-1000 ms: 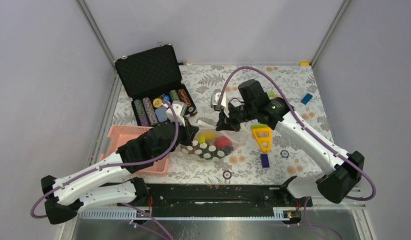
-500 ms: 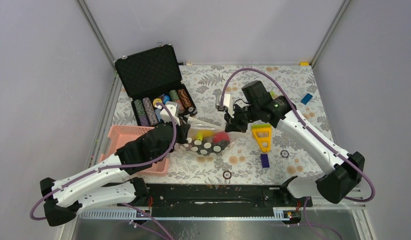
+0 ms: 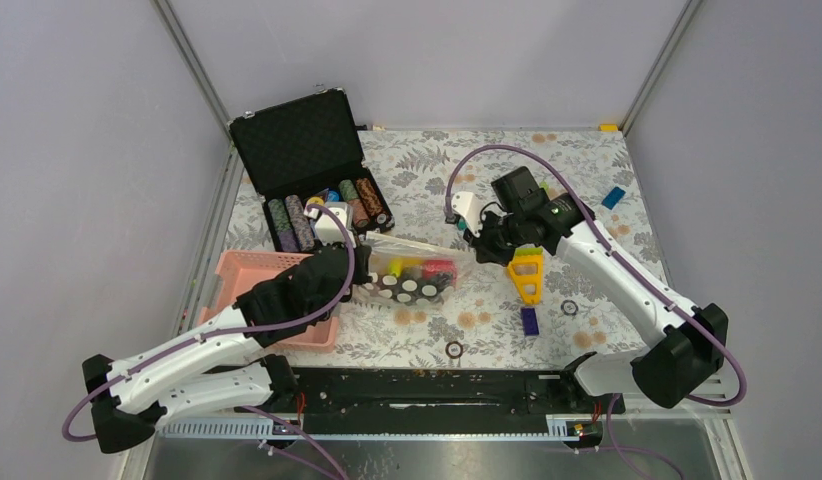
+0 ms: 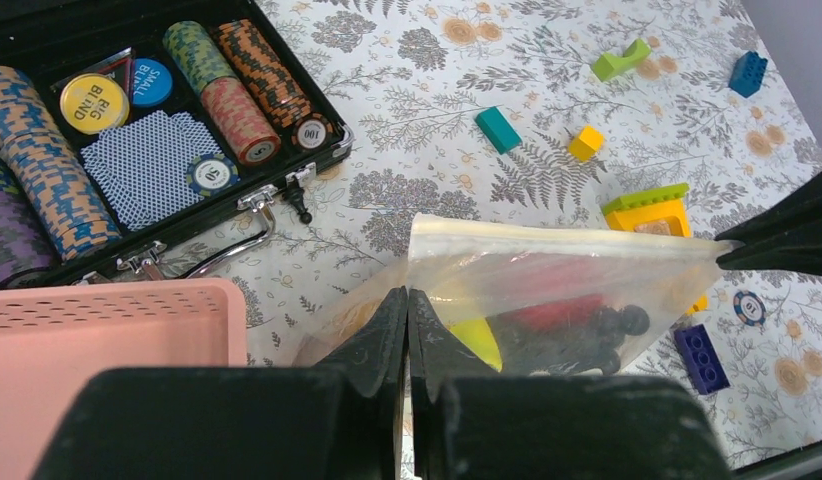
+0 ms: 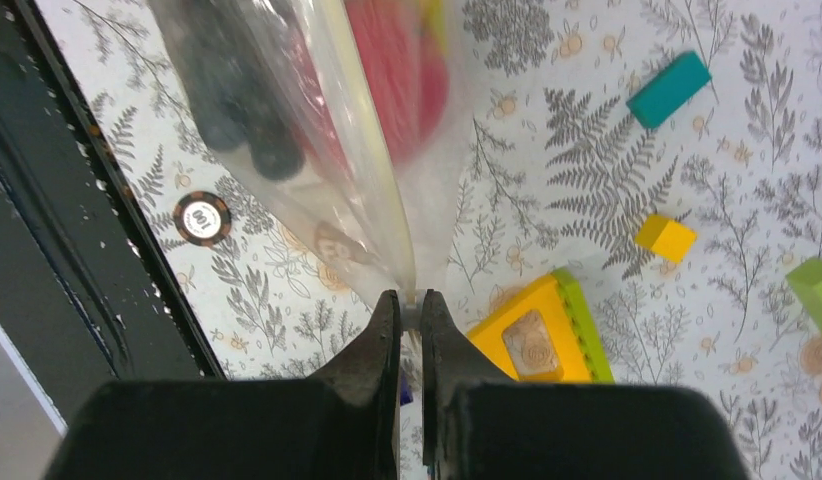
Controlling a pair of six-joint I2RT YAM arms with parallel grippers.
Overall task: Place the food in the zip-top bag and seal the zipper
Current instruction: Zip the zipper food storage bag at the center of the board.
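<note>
**Left gripper** (image 4: 408,300): jaws closed to a sliver, pinching the top corner of the bag (image 4: 547,285) at one end of the zipper (image 4: 567,240).

**Right gripper** (image 5: 408,300): jaws nearly together, nipping the opposite end of the zipper. In the right wrist view the strip runs straight away from the fingertips.

**Bag**: clear, stretched taut between the two grippers, mouth edge uppermost. It sits over the middle of the table (image 3: 587,170), just right of the basket and just in front of the case. Whether the zipper is pressed shut along its length cannot be told.

**Food**, inside the bag: red fruit (image 4: 562,308), dark grapes (image 4: 602,328), banana (image 4: 477,342). The other pieces are too blurred to name.

**Basket** (image 4: 107,320): pink, beside the left gripper.

**Case** (image 3: 302,150): black, lid open, holding rows of chips and a deck of cards.

**Yellow piece** (image 3: 525,275): on the table, close by the right gripper.

**Loose chip** (image 5: 202,218) and **teal block** (image 5: 669,88): on the table, apart from the bag.
</note>
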